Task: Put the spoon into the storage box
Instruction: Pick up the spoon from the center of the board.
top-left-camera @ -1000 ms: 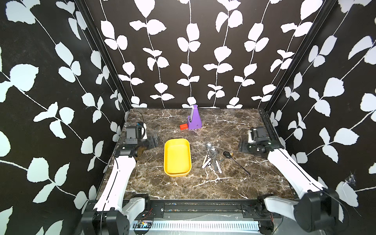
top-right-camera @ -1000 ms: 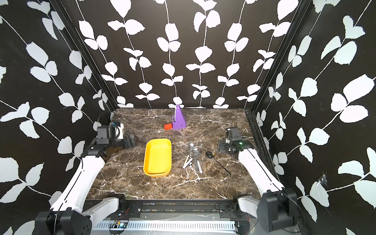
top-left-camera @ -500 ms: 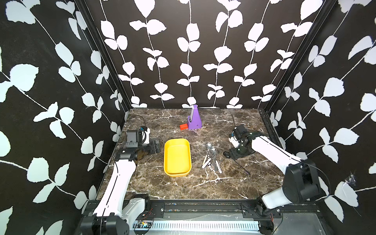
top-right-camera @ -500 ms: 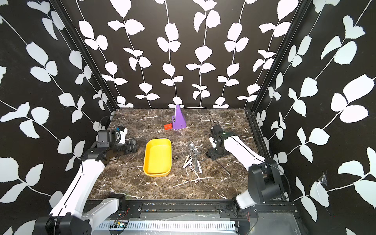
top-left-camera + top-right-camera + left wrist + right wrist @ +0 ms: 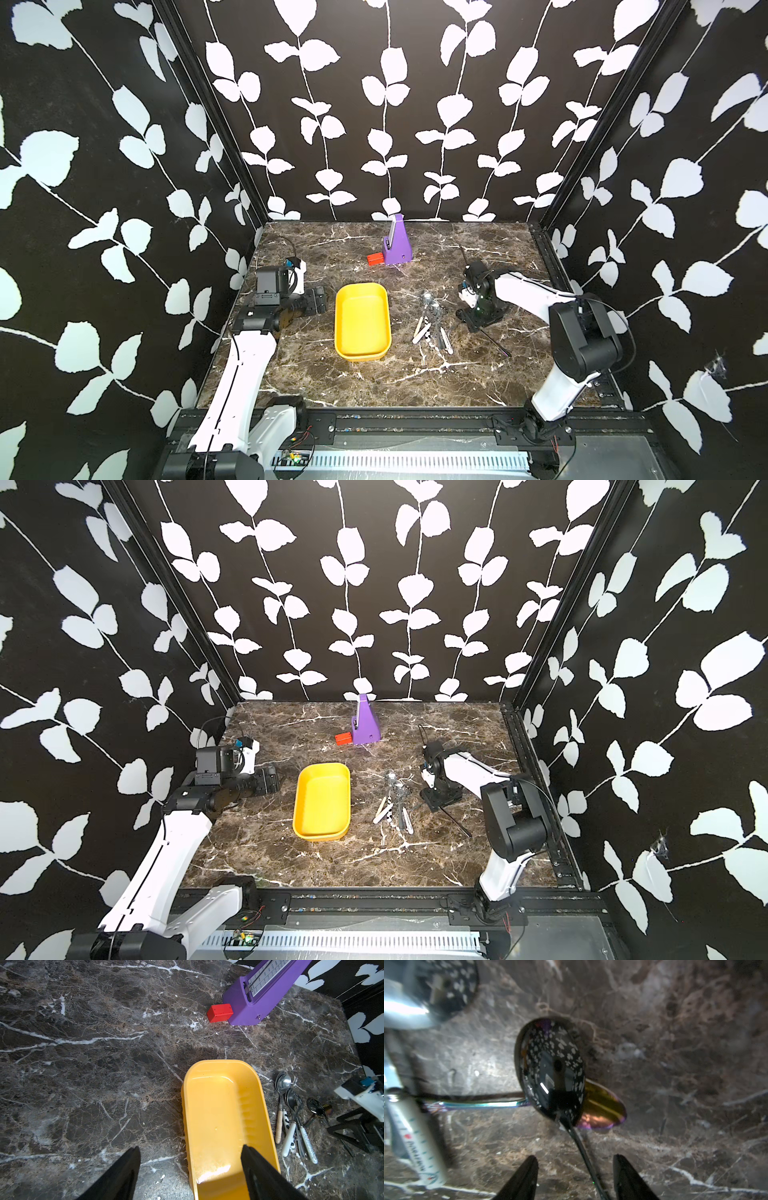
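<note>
Right gripper (image 5: 575,1156): fingers apart, not clamped. The thin handle of the black spoon (image 5: 550,1068) runs between them. Its bowl lies just ahead of the tips, overlapping an iridescent spoon (image 5: 602,1105).

Left gripper (image 5: 190,1147): fingers spread wide, holding nothing. One finger hangs over the near end of the storage box (image 5: 218,1105), the other over the marble table (image 5: 83,1064). White-handled spoons (image 5: 291,1132) lie beside the box, away from both fingers.
</note>
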`<control>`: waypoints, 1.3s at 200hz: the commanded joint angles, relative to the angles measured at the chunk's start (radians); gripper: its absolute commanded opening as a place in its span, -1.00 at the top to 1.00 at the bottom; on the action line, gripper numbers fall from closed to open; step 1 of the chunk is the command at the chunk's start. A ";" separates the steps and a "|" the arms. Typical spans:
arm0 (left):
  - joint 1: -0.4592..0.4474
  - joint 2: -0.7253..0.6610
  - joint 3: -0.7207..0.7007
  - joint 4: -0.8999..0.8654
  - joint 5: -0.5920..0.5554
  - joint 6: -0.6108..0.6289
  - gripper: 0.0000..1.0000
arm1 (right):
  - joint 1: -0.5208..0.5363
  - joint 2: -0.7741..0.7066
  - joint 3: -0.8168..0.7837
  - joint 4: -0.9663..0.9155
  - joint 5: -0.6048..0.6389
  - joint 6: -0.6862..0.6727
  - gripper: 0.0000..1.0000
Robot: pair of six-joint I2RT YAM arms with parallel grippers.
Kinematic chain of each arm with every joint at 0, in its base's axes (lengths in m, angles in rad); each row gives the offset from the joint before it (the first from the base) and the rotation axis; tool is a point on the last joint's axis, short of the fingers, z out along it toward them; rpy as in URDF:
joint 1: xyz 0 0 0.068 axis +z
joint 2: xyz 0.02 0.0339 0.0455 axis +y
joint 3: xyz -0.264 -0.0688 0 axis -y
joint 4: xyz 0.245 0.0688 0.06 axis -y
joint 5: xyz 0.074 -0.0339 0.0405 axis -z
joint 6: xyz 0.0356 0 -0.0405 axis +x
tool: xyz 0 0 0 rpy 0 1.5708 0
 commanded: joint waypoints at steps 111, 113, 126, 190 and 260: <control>-0.001 -0.015 -0.015 0.010 0.025 0.004 -0.61 | 0.013 0.036 0.009 0.027 -0.054 0.024 0.79; -0.001 -0.016 -0.015 0.012 0.030 0.001 -0.62 | 0.012 0.032 0.010 0.027 -0.058 0.023 0.79; 0.000 -0.011 -0.020 0.027 0.067 -0.006 -0.30 | 0.012 0.004 0.011 0.022 -0.084 0.026 0.84; 0.000 0.005 -0.026 0.102 0.253 -0.066 -0.16 | 0.010 -0.209 0.054 0.051 -0.284 0.081 0.95; -0.136 0.007 0.014 0.251 0.464 -0.117 -0.35 | 0.015 -0.209 0.139 0.835 -0.726 0.718 1.00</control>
